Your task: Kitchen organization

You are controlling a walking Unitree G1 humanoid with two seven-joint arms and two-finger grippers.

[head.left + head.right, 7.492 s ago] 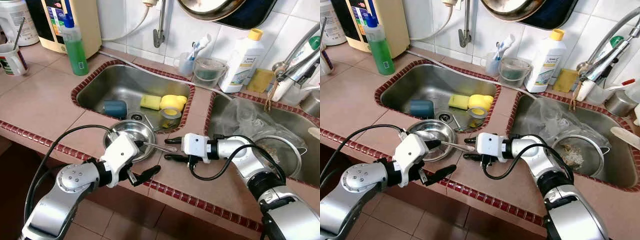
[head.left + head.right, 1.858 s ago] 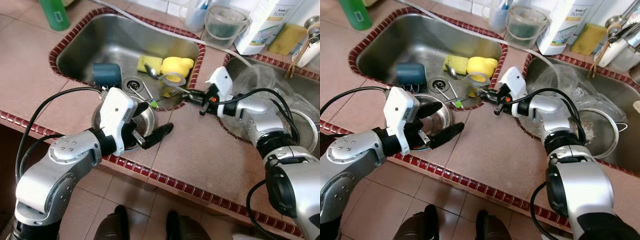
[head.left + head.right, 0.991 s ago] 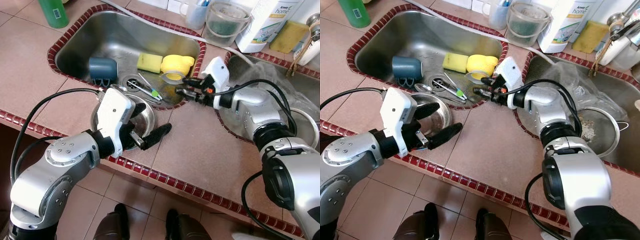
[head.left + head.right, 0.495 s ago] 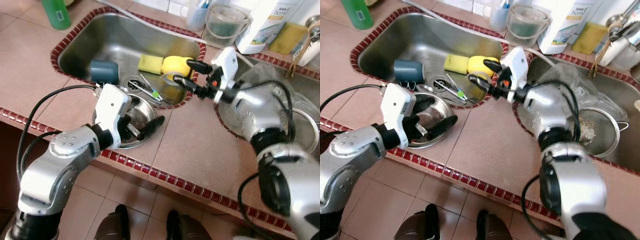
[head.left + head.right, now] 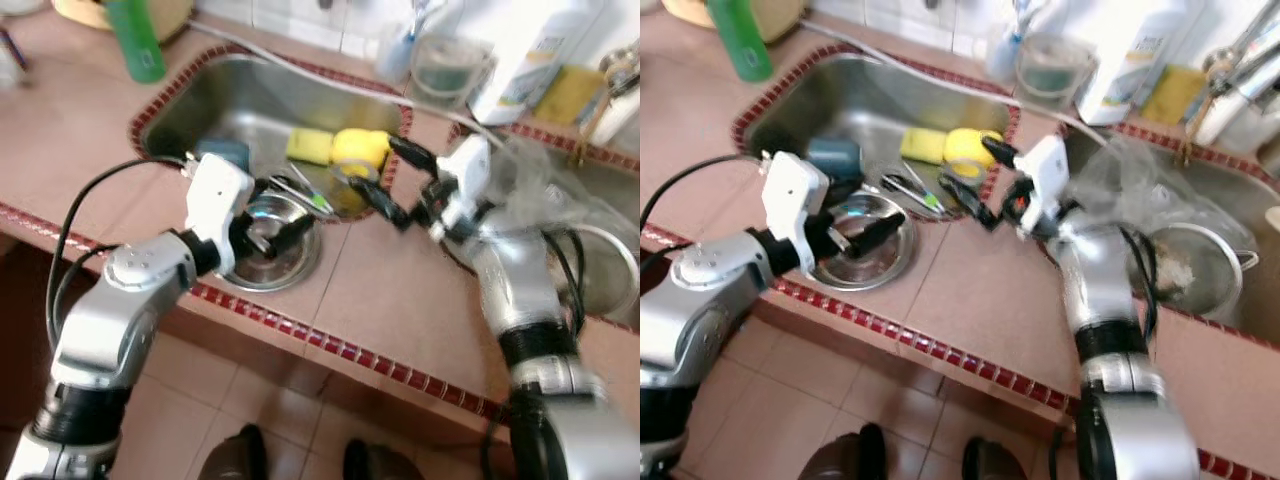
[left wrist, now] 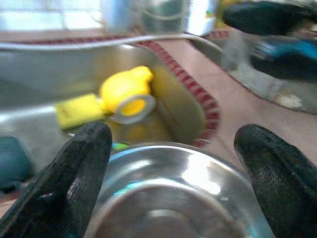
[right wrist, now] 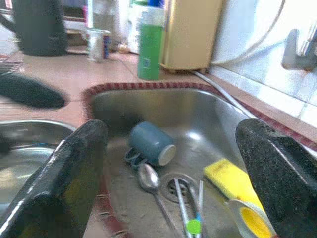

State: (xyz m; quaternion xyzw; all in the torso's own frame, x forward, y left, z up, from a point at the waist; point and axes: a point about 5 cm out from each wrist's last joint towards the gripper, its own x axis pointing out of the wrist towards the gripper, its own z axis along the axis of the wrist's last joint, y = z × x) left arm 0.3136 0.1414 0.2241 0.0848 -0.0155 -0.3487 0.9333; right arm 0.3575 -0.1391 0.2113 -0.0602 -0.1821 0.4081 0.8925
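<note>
Inside sink (image 5: 790, 105): blue cup (image 7: 150, 143), spoon (image 7: 149, 179), sponge (image 5: 923, 145)

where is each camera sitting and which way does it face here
Head eyes: look down at the counter and left sink; both silver arms show, left gripper over the steel bowl, right gripper at the sink's edge.
Left wrist: looks along its open fingers over the bowl towards the yellow sponge.
Right wrist: looks along its open fingers into the sink at the blue mug.
Shared: sink and sponge.
</note>
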